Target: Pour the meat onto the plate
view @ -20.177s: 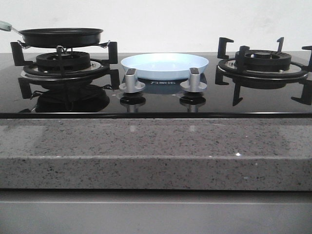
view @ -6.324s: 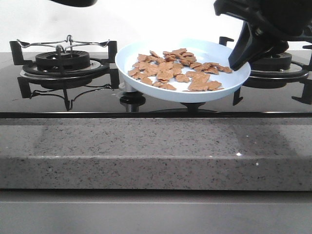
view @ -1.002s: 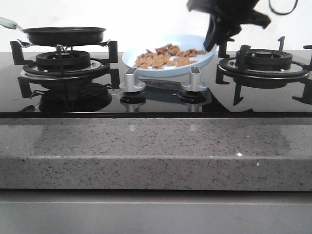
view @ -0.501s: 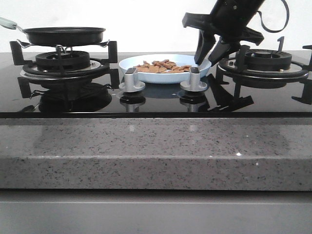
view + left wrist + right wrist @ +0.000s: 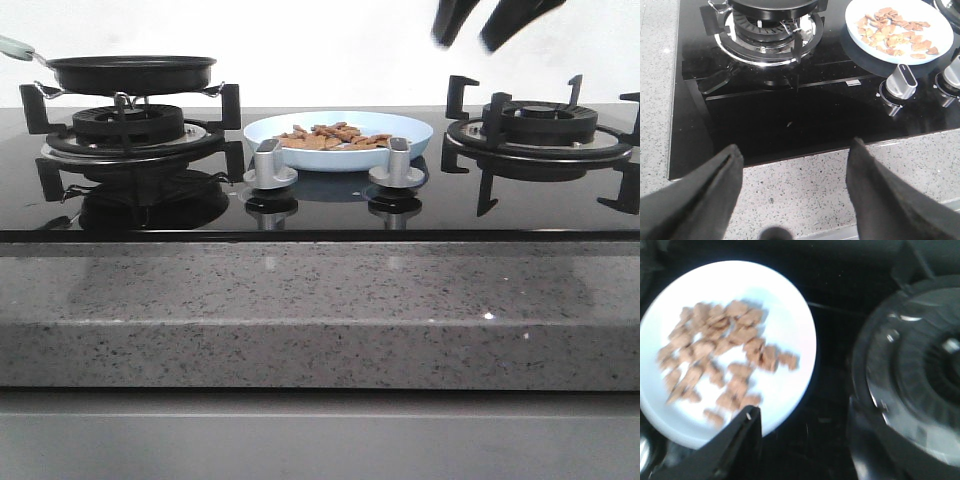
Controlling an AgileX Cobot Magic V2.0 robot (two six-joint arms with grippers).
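Note:
The pale blue plate (image 5: 412,130) sits flat on the black stove top, between the two burners and behind the knobs. The meat (image 5: 335,136) lies on it as a loose spread of reddish-brown pieces. My right gripper (image 5: 492,22) is open and empty, high above the plate's right side. In the right wrist view the plate (image 5: 790,315) and meat (image 5: 720,355) lie below the open gripper (image 5: 802,427), blurred. My left gripper (image 5: 796,162) is open and empty over the stone counter edge, and the plate (image 5: 940,36) with its meat (image 5: 892,32) is far off.
A black frying pan (image 5: 132,72) rests on the left burner (image 5: 130,130). The right burner (image 5: 540,125) is bare. Two silver knobs (image 5: 270,165) (image 5: 397,163) stand in front of the plate. A grey stone counter (image 5: 320,310) runs along the front.
The right gripper lowered the plate of meat onto the stove top, let go of it, and rose up and to the right. The pan is back on the left burner, and the left gripper has opened and moved up a little.

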